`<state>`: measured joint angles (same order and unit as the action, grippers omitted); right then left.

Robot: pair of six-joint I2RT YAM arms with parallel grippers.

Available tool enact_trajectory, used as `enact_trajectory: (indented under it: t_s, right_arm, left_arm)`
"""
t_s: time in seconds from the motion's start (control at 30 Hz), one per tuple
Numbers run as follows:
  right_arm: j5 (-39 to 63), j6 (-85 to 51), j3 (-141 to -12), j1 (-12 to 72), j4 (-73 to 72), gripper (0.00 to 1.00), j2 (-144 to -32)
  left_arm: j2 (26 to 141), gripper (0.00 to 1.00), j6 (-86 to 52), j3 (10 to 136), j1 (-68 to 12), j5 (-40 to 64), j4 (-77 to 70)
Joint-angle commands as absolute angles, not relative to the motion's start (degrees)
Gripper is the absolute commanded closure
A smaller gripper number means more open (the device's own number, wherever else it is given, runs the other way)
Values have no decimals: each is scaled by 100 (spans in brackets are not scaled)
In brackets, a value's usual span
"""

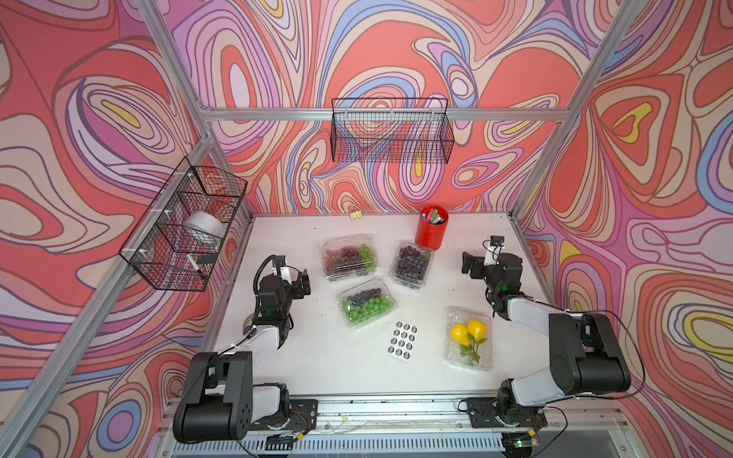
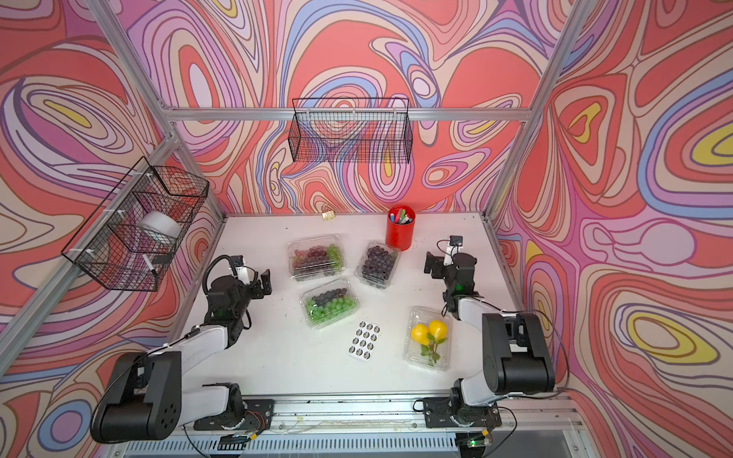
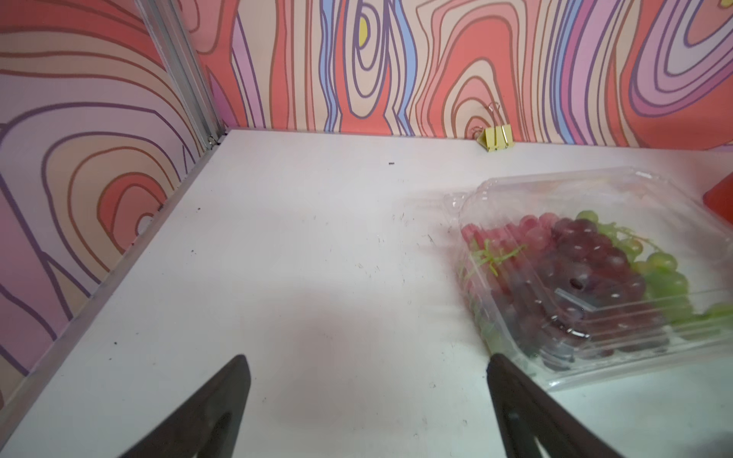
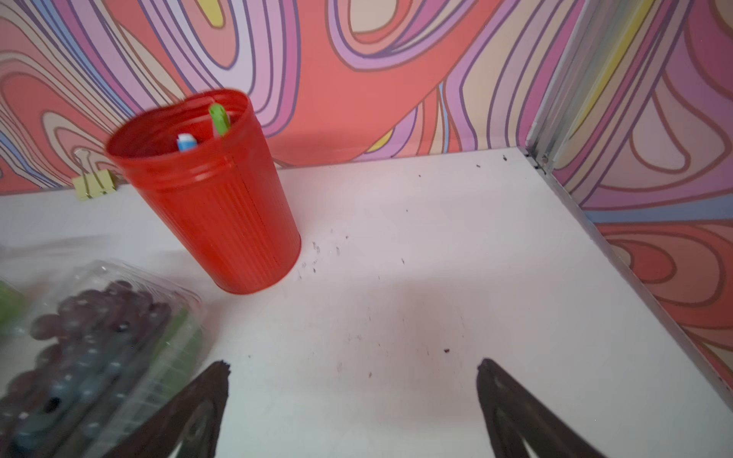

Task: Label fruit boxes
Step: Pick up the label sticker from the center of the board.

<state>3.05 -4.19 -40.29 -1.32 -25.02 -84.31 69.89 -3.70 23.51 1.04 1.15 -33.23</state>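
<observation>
Nearest us, the left gripper (image 3: 367,359) and right gripper (image 4: 354,361) both have jaws wide apart, grasping nothing, over bare white table (image 1: 317,365) near its side edges. On it lie the mixed-grape box (image 1: 349,257), the purple-grape box (image 1: 411,265) just beside the red pen cup (image 1: 431,232), the green-grape box (image 1: 367,303) and the yellow-fruit box (image 1: 470,339). We cannot read the sticker sheet (image 1: 402,341), its print too small; wrist views crop the mixed-grape box and blur the purple-grape box

You're facing swirly red, pink & purple walls (image 1: 396,47) w/ aluminium frame rails (image 1: 380,114). White tabletop (image 1: 317,357) below. Back wire basket (image 1: 390,131) on rear rail; side wire basket (image 1: 170,273) on left rail.
</observation>
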Motion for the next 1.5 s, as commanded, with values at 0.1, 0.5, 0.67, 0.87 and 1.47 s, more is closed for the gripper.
enact_trajectory:
  t_s: [0.1,0.5,0.67,0.87,1.47]
  right_arm:
    - [957,-1207,-5911,-58,1232,2,-8180]
    - [-257,-2831,-6913,2277,4323,2,-7702]
    - [-714,-4147,-6839,3593,4915,2,-7901]
    - [-872,-5664,-6541,4682,4934,6,-8348]
    - [-879,-6202,-5872,5466,4183,8,-9649]
  left_arm:
    - [6151,19,-542,3443,-276,-161,-321]
    - [7451,27,-1308,6531,-1901,-41,4440]
    - [7940,30,-1753,7156,-2076,616,5493]
    - [7843,31,-2221,6995,-2076,1069,5613]
    - [7721,32,-2676,6532,-2077,1519,5369]
